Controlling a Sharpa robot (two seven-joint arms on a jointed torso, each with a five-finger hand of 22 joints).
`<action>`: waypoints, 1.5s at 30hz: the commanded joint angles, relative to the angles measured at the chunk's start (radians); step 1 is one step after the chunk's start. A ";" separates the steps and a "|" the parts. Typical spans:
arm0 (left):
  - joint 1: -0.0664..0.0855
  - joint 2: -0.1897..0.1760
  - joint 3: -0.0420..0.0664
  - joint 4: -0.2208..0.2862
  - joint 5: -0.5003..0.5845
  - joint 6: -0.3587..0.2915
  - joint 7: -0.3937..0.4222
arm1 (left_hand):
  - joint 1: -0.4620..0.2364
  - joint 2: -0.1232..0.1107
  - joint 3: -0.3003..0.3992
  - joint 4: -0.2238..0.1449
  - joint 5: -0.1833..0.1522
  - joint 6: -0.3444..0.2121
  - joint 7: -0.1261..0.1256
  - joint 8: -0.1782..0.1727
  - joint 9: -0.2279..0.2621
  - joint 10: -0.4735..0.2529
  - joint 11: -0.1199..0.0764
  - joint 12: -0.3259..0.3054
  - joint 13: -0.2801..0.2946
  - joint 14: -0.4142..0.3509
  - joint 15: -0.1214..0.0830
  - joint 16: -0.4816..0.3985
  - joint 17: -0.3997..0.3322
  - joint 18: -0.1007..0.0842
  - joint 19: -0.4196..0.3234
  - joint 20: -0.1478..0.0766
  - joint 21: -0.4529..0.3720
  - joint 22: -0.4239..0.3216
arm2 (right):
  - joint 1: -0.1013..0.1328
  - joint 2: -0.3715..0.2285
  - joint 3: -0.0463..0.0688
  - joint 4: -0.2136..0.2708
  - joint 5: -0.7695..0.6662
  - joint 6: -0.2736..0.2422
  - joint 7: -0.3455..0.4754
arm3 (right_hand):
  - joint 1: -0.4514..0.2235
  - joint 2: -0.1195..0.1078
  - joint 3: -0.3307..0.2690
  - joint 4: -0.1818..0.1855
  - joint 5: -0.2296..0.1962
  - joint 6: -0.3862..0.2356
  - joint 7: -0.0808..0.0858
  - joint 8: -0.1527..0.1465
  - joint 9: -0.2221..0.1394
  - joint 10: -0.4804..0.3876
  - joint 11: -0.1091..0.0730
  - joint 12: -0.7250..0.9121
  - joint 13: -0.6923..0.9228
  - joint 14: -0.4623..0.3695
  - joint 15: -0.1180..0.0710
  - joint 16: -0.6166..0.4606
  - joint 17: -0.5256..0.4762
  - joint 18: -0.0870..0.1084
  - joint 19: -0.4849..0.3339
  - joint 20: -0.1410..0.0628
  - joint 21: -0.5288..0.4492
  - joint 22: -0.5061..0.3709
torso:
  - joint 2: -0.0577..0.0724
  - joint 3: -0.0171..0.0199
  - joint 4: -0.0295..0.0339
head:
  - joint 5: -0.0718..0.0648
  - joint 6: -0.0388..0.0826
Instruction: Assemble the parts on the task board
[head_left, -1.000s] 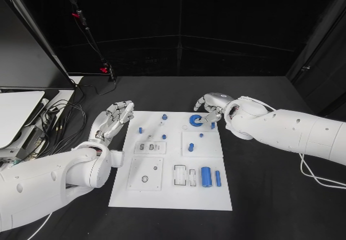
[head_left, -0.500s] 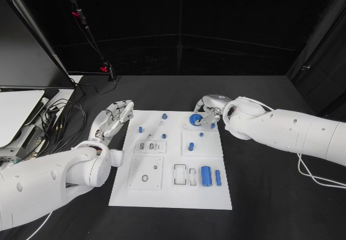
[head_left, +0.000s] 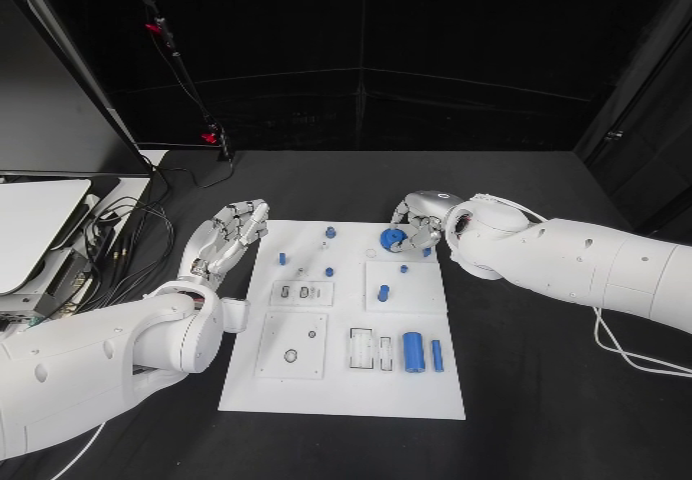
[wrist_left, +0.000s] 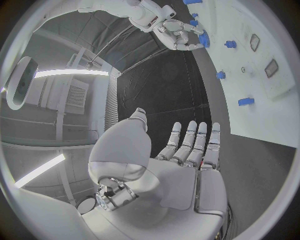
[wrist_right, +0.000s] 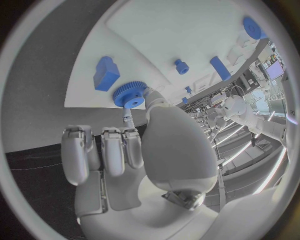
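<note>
The white task board (head_left: 340, 385) lies in the middle of the black table. At its far right corner my right hand (head_left: 420, 216) pinches a blue gear (head_left: 391, 238) between thumb and a fingertip, just above the board. In the right wrist view the gear (wrist_right: 130, 95) sits at the fingertips (wrist_right: 127, 119), close to a blue block (wrist_right: 106, 73) on the board (wrist_right: 162, 35). My left hand (head_left: 228, 240) hovers beside the board's far left corner, fingers straight and apart, holding nothing; the left wrist view shows this hand (wrist_left: 187, 155) the same way.
Small blue pegs (head_left: 329, 232) stand on the board's far half. A blue cylinder (head_left: 413, 352) and a thin blue bar (head_left: 436, 355) lie on its near right part. Cables and white equipment (head_left: 43, 240) crowd the table's left side; a white cable (head_left: 635, 355) lies on the right.
My right hand has drawn in slightly over the board's far right corner with the gear, which has shifted a little away from me. The left hand has not moved.
</note>
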 joint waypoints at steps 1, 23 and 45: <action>0.001 0.000 0.001 0.001 -0.007 0.008 0.276 | 0.005 0.002 -0.006 -0.001 0.007 0.003 0.161 0.003 -0.001 0.005 0.001 0.004 -0.001 -0.001 0.004 0.003 -0.001 0.012 -0.006 0.000 0.006 0.001 | 0.000 0.001 0.000 0.000 -0.010 0.008 -0.009 | 0.004 0.015 0.012 0.001 -0.003 0.030 -0.001 -0.001 0.001 0.106 0.010 0.003 0.263 0.104 -0.002 0.002 0.263 -0.002 0.093 -0.001 -0.003 0.250 | 0.000 0.0000 0.0000 | 0.001 -0.001; 0.001 -0.001 0.001 0.001 -0.007 0.008 0.275 | 0.005 0.002 -0.006 -0.001 0.007 0.003 0.161 0.003 -0.001 0.005 0.001 0.004 -0.001 -0.001 0.004 0.003 -0.001 0.012 -0.006 0.000 0.006 0.001 | -0.001 -0.012 0.001 0.046 -0.010 -0.178 0.067 | 0.112 0.065 0.094 -0.048 -0.029 0.246 -0.008 -0.041 0.000 0.106 0.006 0.003 0.263 0.104 -0.010 0.002 0.263 -0.007 0.109 -0.008 0.007 0.263 | -0.002 -0.0003 -0.0012 | 0.015 -0.003; 0.001 -0.002 0.001 -0.001 -0.007 0.009 0.274 | 0.006 0.003 -0.007 -0.001 0.007 0.003 0.161 0.004 -0.002 0.005 0.001 0.004 -0.002 -0.002 0.004 0.004 -0.002 0.012 -0.006 0.000 0.006 0.001 | 0.001 0.006 0.003 0.252 0.033 -0.203 0.108 | 0.122 0.067 0.103 -0.055 -0.021 0.253 -0.007 -0.056 -0.003 0.106 0.005 0.003 0.263 0.104 -0.012 0.002 0.263 -0.007 0.109 -0.010 0.007 0.263 | 0.000 -0.0006 0.0011 | 0.072 -0.027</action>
